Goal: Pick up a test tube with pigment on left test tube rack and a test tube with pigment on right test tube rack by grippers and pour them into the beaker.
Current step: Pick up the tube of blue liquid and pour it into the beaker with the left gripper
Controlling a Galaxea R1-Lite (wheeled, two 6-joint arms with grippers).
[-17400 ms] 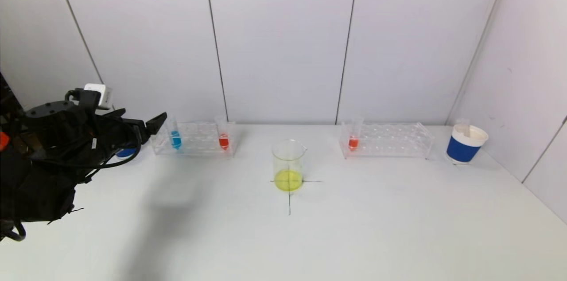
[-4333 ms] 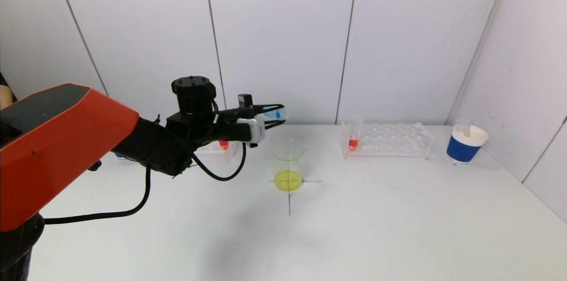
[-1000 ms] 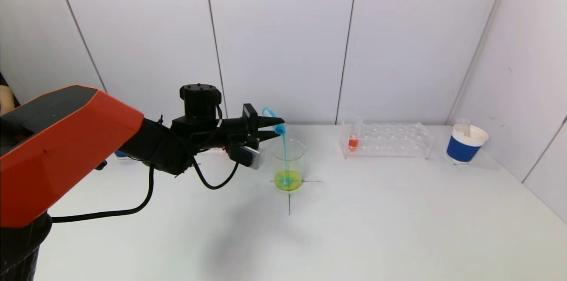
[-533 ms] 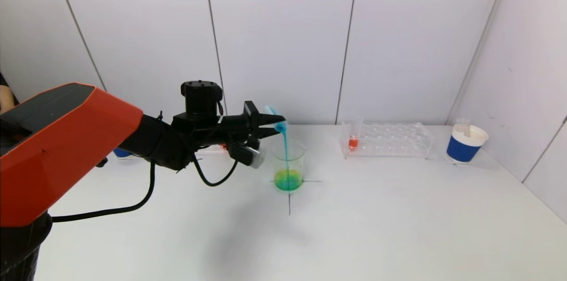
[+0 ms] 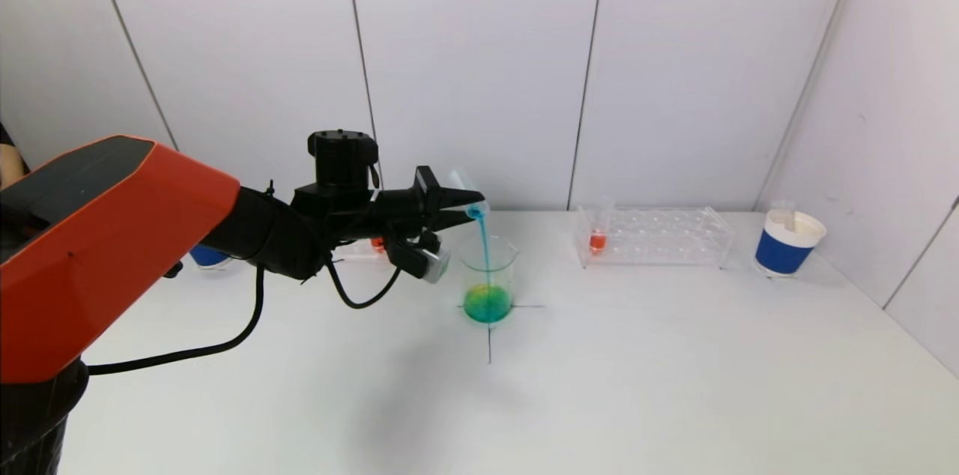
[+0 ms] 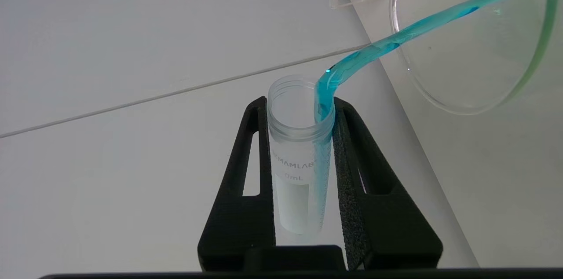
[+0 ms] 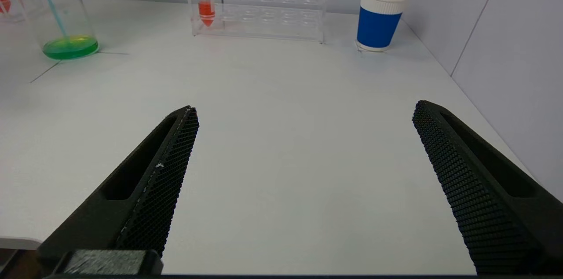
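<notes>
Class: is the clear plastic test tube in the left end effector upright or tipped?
Tipped. The clear plastic test tube points mouth-down, blue liquid streaming into the glass beaker.

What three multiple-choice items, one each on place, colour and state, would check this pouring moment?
1. Where is the tilted test tube?
A. above the beaker
B. in the right rack
C. in the blue cup

2. What colour is the liquid in the beaker?
A. yellow
B. green
C. purple

3. How is the right gripper?
A. shut on a tube
B. open, holding nothing
C. shut on the cup

Answers: 1 A, the left gripper holds it over the rim with a blue stream falling in; 2 B, the pool is green; 3 B, its fingers stand wide apart over the table.
</notes>
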